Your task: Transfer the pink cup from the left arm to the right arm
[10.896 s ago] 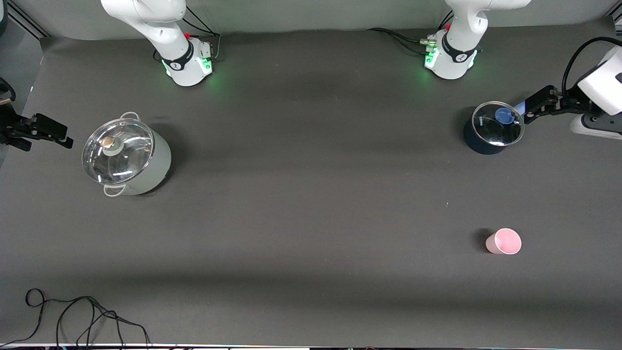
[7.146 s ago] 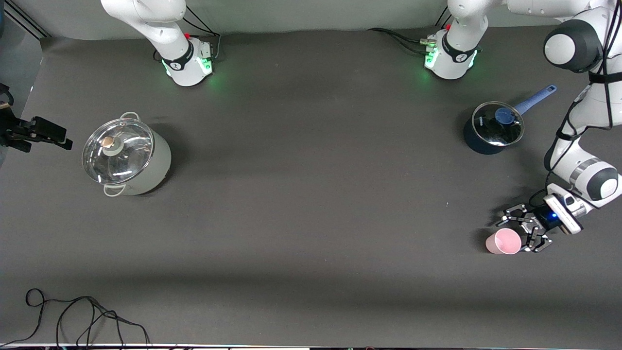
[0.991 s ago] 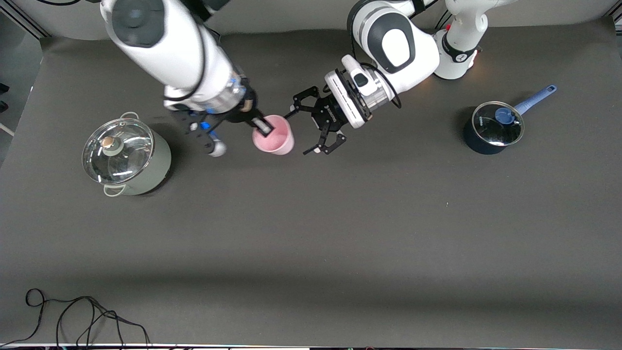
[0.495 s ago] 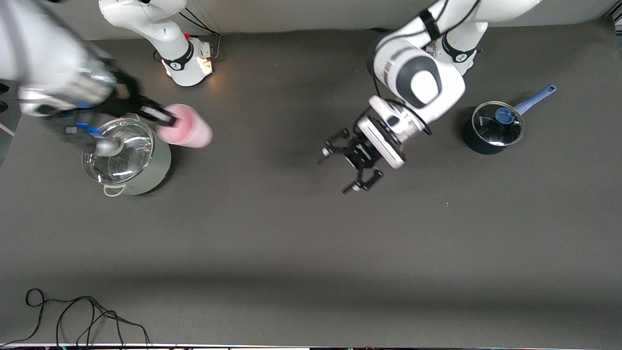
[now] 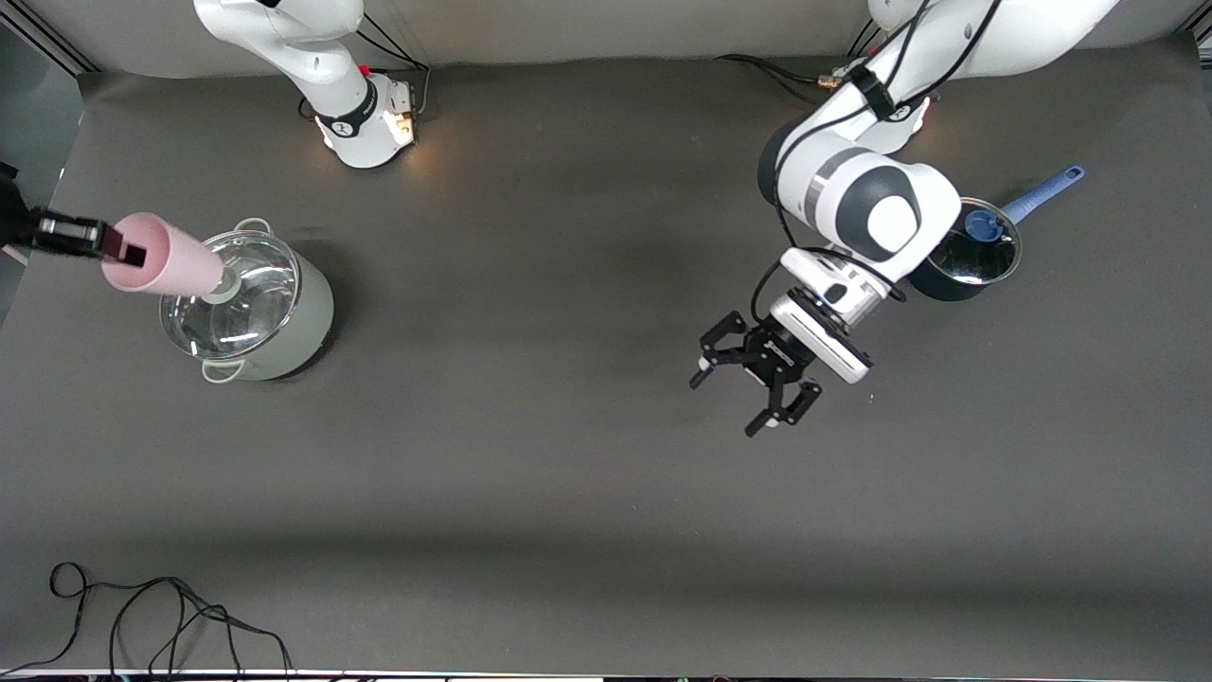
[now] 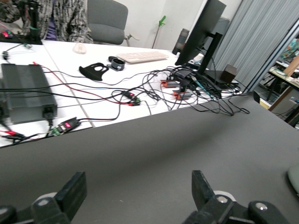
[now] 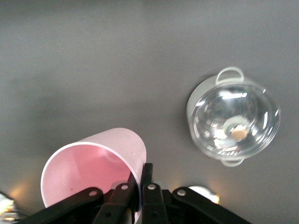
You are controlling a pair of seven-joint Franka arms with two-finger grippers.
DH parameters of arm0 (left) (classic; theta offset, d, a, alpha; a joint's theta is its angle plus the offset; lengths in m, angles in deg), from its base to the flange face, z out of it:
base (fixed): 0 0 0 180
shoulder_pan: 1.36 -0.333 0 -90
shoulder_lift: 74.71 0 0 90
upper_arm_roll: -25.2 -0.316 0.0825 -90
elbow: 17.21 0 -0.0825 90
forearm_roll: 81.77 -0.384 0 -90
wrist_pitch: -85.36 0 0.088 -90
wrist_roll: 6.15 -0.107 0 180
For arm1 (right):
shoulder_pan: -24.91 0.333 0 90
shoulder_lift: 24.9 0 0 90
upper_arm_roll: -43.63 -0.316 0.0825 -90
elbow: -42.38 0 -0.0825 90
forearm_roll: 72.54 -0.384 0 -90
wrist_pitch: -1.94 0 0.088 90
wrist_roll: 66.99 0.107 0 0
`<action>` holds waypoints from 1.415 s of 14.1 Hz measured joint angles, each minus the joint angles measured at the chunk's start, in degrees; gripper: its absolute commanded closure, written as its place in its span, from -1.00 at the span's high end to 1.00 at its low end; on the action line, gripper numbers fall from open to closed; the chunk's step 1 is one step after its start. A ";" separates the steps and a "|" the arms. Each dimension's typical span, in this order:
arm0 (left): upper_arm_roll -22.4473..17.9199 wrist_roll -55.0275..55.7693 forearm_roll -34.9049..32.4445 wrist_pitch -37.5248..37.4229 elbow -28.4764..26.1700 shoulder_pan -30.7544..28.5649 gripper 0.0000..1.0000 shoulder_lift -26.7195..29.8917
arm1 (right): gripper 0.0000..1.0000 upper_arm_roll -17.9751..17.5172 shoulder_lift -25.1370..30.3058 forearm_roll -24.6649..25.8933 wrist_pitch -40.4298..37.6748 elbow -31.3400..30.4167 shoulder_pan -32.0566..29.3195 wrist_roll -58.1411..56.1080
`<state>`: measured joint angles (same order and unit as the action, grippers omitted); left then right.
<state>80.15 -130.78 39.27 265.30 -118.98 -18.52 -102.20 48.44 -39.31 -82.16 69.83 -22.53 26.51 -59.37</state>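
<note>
Over the right arm's end of the table, the right gripper (image 5: 118, 251) holds the pink cup (image 5: 163, 266) in the air, pinched by its rim with one finger inside and one outside, as the right wrist view shows (image 7: 140, 189). The cup (image 7: 93, 165) lies tipped on its side, its base out over the glass lid of the grey-green pot (image 5: 248, 306), which sits lidded on the dark table (image 5: 568, 474). The left gripper (image 5: 757, 379) hangs empty over the middle of the table, jaws spread wide, well apart from the cup; its wrist view shows two open fingertips (image 6: 202, 186) with nothing between them. The blue saucepan (image 5: 961, 248), lid on, stands beside the left arm's elbow.

Judging by this layout, the handover itself appears done: the cup sits in the right arm's grasp alone and the left arm has let go. What may remain is only for the right arm to carry or set the cup down, should that be wanted
</note>
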 measured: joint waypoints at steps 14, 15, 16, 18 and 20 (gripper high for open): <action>-0.85 63.28 -39.31 -0.05 0.87 -3.21 1.00 -1.01 | -1.00 0.91 3.74 0.86 59.99 -53.06 1.20 -8.24; -0.91 68.74 -42.75 -0.37 0.88 -3.27 1.00 -1.01 | -1.00 0.90 3.38 0.86 63.73 -55.80 1.25 -8.44; -0.98 74.53 -46.53 -1.24 0.87 -3.57 1.00 -1.01 | -1.00 0.87 2.76 0.86 67.10 -58.11 1.43 -8.62; -1.04 85.58 -54.30 -5.69 0.83 -4.90 1.00 -1.00 | -1.00 0.84 0.83 0.86 72.34 -60.60 2.75 -8.73; -2.16 96.53 -63.50 -13.72 0.79 -6.76 1.00 -0.63 | -1.00 0.83 -1.69 0.82 74.94 -61.11 3.92 -8.73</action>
<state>77.99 -34.25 -24.23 251.59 -118.19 -25.28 -102.84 49.28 -41.00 -81.34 144.76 -83.65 30.44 -68.10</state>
